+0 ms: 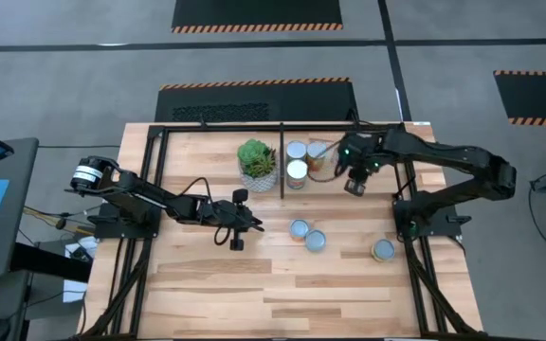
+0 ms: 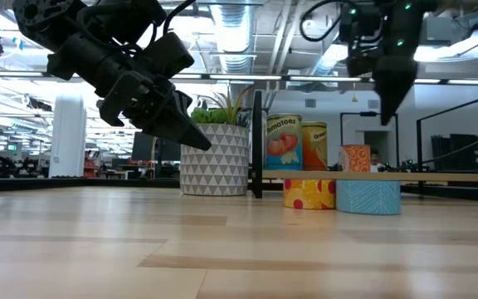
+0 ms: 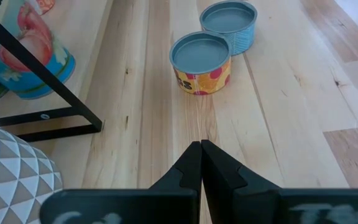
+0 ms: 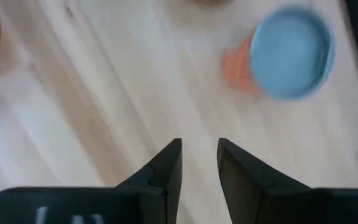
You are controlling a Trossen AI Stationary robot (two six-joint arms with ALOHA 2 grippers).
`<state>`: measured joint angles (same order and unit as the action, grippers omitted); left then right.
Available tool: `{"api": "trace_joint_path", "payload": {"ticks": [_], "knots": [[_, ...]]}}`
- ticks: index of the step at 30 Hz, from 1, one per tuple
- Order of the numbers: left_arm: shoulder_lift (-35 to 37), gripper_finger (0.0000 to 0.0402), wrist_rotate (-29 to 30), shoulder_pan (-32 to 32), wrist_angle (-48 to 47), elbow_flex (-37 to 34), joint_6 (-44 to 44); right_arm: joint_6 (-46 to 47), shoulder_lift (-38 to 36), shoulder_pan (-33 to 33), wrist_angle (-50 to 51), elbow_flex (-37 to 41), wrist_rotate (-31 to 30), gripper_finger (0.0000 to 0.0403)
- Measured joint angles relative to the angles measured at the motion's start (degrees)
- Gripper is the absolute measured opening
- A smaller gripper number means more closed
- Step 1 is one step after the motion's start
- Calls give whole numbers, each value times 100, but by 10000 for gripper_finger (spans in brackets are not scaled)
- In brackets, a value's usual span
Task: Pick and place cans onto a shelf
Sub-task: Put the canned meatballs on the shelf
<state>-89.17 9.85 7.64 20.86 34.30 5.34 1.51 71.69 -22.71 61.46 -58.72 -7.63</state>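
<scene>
Four cans [image 1: 297, 170] stand on the shelf [image 1: 216, 142] right of its black centre bar [image 1: 282, 166], among them a tomato can [image 2: 283, 145] and an orange can with a pale-blue top [image 4: 291, 53]. Two low cans, one yellow-dotted [image 3: 201, 62] and one blue [image 3: 229, 25], stand together mid-table, and another can [image 1: 383, 250] stands to the right. My left gripper [image 1: 240, 220] is shut and empty above the table, left of the two low cans. My right gripper [image 1: 354, 182] is open a little and empty, up in the air just near of the shelf's cans.
A green succulent in a white patterned pot [image 1: 257, 161] stands on the table just left of the centre bar. Black frame tubes [image 1: 410, 218] run along both sides of the table. Bare wood [image 1: 254, 294] lies toward the near edge.
</scene>
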Motion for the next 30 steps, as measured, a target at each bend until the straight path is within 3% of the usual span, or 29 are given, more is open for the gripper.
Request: {"api": "trace_joint_path", "payload": {"ticks": [8,20,30], "knots": [[0,0,0,-2,0,0,-3,993,24,164,65,-2,-1574,107],[0,0,0,0,-61,0,-10,359,17,-1038,-949,1047,-1102,98],[0,0,0,0,-48,0,-61,64,36,-1608,-1974,1141,-1046,97]]}}
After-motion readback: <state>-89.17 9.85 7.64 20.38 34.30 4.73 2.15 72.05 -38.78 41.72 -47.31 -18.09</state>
